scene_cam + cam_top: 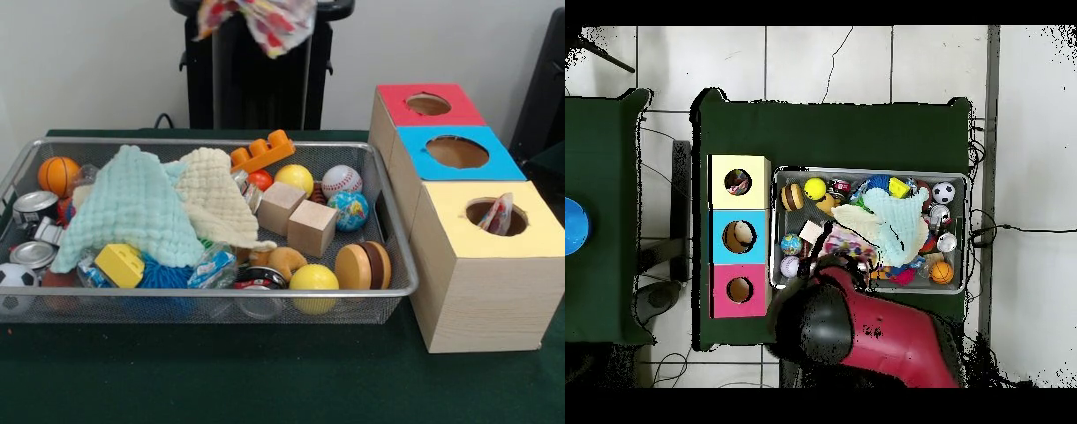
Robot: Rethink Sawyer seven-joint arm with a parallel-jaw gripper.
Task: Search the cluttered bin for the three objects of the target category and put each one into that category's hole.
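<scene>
A white cloth with coloured spots (260,19) hangs in the air at the top edge of the front view, above the far side of the wire mesh bin (212,141). It hangs from my gripper, whose fingers are hidden above the cloth. From overhead the same cloth (850,243) shows over the bin (865,172), just past my red and black arm (865,330). A crinkly plastic packet (500,212) sticks out of the round hole (481,212) in the yellow-topped box (459,291). That hole (738,182) shows it from overhead too. No other spotted cloth shows in the bin.
A mint-green cloth (132,208) and a cream cloth (216,194) lie piled over the bin's clutter of balls, cans, two wooden cubes (311,227) and an orange brick (262,150). The blue-topped box (455,152) and red-topped box (428,104) stand behind the yellow one.
</scene>
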